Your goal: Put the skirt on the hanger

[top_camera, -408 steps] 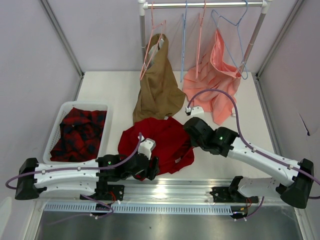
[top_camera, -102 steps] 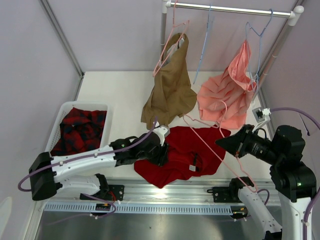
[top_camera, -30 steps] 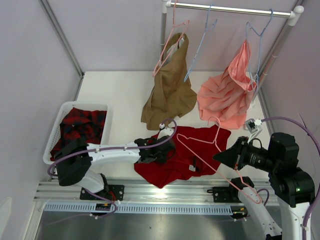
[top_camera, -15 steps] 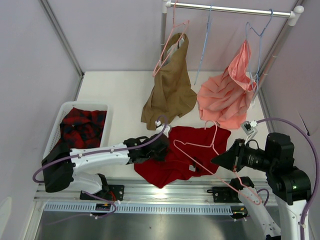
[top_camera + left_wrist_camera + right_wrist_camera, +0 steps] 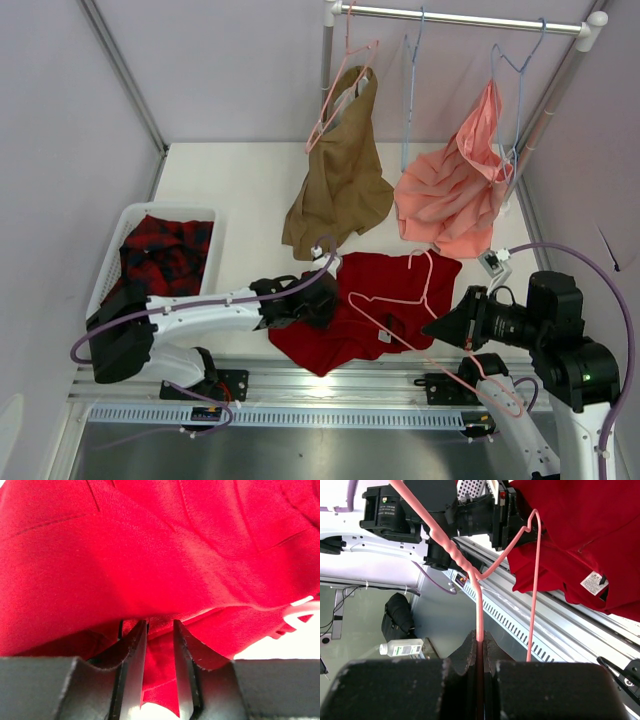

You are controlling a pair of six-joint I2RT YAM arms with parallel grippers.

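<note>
Skirt on white table; lilac walls; rack seemingly behind.

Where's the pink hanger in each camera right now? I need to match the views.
Top external: the hanger is over the red skirt, right of centre, running toward the right end effector.
Left wrist: only a pale sliver at the right edge, probably the hanger.
Right wrist: centre, its wire pinched in the right end effector.
Shared landmark: the red skirt.

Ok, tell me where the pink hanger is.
Top view, right of centre: the hanger is clamped in the right gripper, its frame stretched over the skirt, in front of the salmon garment.
</note>
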